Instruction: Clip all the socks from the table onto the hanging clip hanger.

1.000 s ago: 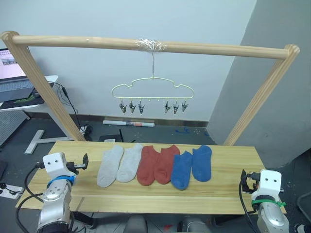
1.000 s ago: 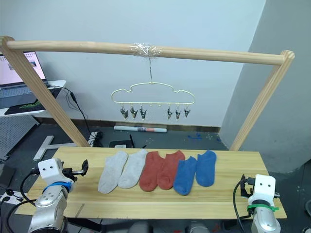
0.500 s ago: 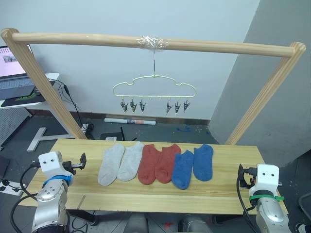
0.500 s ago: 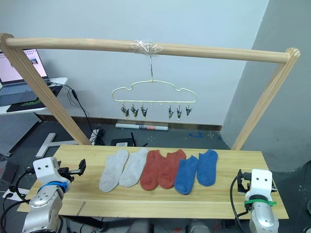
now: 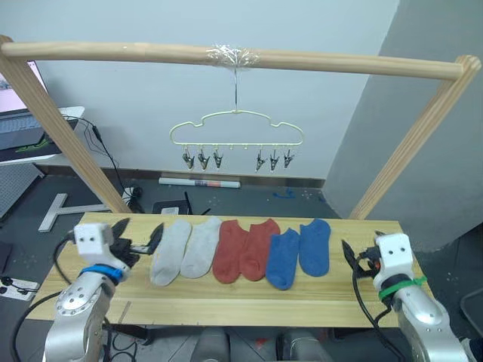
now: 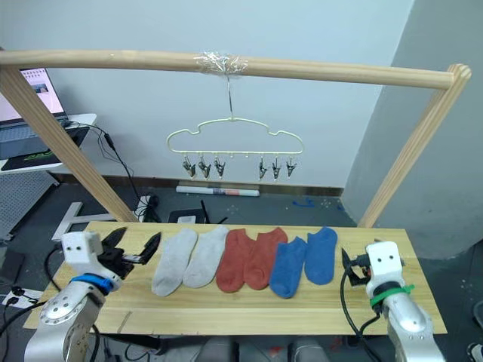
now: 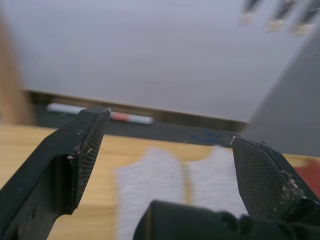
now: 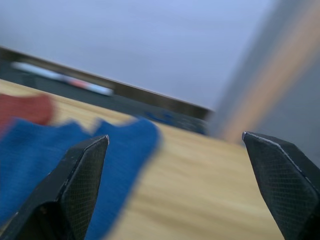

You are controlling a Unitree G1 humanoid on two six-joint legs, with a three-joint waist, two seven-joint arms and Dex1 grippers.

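The pole frame point(image 5: 226, 57) spans the table point(image 5: 226, 305), and everything below is placed from that table. On its top, six socks lie flat in one row, none yet lifted: two grey socks point(image 5: 183, 249) toward the robot's left, two red socks point(image 5: 243, 250) at the middle, two blue socks point(image 5: 299, 252) toward its right. The pairs overlap or touch edge to edge.

Above the table's far edge the hanger point(image 5: 236, 134) hangs by its hook from the pole's middle, with six clips point(image 5: 202, 160) below it in two groups of three. All clips are bare.

The left gripper point(image 5: 138, 243) hovers at the table's left end, fingers spread wide, just beside the outer grey sock and aimed nearly level toward the wall. The right gripper point(image 5: 348, 251) sits at the table's right end, fingers likewise spread and holding nothing, near the outer blue sock.

Judgement: the task is at its first step, the approach to pick up. The next move calls for the left gripper to rise higher above the table, still empty.
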